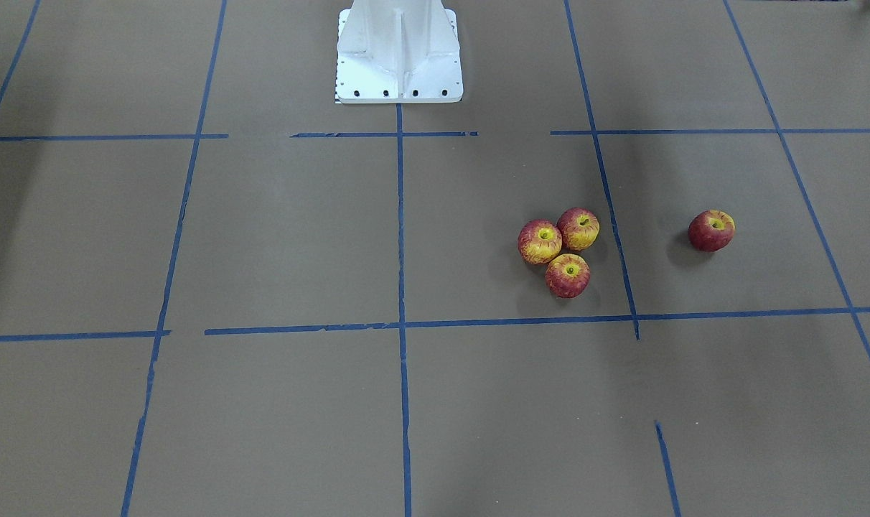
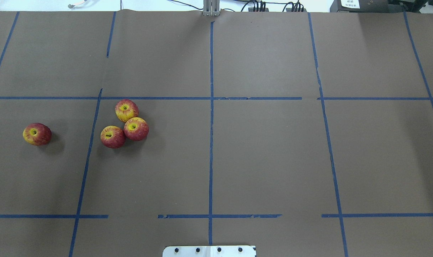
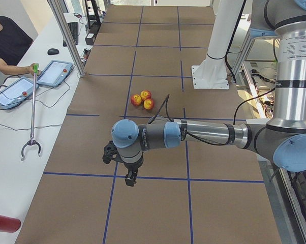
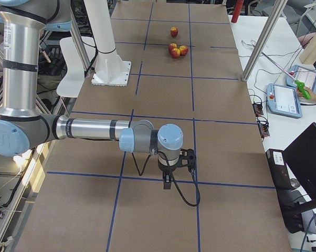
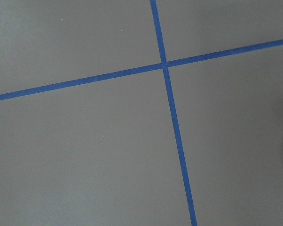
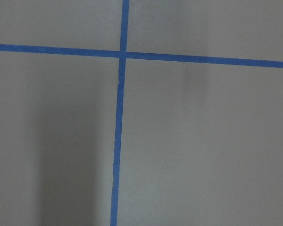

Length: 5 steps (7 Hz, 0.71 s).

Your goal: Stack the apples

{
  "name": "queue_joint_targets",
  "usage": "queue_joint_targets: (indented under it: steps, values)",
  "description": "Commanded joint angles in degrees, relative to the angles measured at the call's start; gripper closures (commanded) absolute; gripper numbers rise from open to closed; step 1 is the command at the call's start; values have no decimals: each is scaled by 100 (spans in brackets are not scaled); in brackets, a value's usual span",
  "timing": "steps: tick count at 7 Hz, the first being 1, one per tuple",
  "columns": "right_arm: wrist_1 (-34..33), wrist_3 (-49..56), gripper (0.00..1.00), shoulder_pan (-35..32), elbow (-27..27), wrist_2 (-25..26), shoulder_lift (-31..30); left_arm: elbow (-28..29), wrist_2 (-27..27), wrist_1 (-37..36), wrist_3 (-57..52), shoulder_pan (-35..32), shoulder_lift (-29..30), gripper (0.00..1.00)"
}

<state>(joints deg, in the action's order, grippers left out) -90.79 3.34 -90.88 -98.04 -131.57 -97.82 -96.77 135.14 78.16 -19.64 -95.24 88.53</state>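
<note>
apples (image 2: 132, 128) well apart from left tool (image 3: 128, 179), right tool (image 4: 167, 184); openness: cannot tell.

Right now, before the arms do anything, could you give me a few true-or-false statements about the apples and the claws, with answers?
1. Four apples lie on the table. True.
2. One apple sits on top of another. False: all four rest directly on the table.
3. Three apples touch in a cluster, and a lone apple lies apart. True.
4. The lone apple shares a taped square with the cluster. False: a blue tape line runs between them.
5. One claw is gripping an apple. False: the left claw and the right claw both hang over bare table, far from the apples.
</note>
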Motion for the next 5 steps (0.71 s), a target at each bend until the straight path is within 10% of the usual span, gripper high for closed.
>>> queue_joint_targets:
  steps: [1,5]
  values:
    - [-9,0,0,0,4,8,0,53,56,163,-23,-3,-90,0]
    - [0,0,0,0,4,8,0,-386,540,2476,4411,1872,-20,0]
